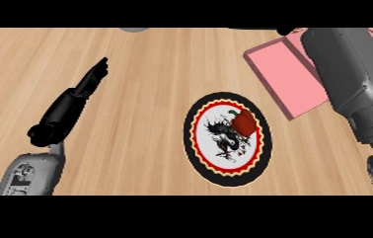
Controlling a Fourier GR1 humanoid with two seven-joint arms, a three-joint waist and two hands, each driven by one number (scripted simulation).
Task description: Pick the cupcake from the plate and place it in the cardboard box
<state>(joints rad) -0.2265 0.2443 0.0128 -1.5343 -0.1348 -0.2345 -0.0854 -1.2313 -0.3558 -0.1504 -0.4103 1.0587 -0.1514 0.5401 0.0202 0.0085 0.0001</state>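
While only a red pepper (243, 121) sits untouched on the plate (226, 174), toward that plate's upper right part, we judge the task to be under way: the pick is already made. We read the reddish lump as a pepper, though its details are hard to make out. Up and to the right of the plate lies the pink cardboard box (285, 77), near the plate but apart from it, its far side hidden under our right forearm (347, 74). That forearm crosses above the box; our right hand shows only as a dark sliver at the upper edge, so we cannot tell how it is set. Well to the left of the plate, our left hand (89, 81) rests with fingers straight and close together, holding nothing, pointing away over the wooden counter (146, 133). Next, we think, our right hand must set the cupcake down in the box.
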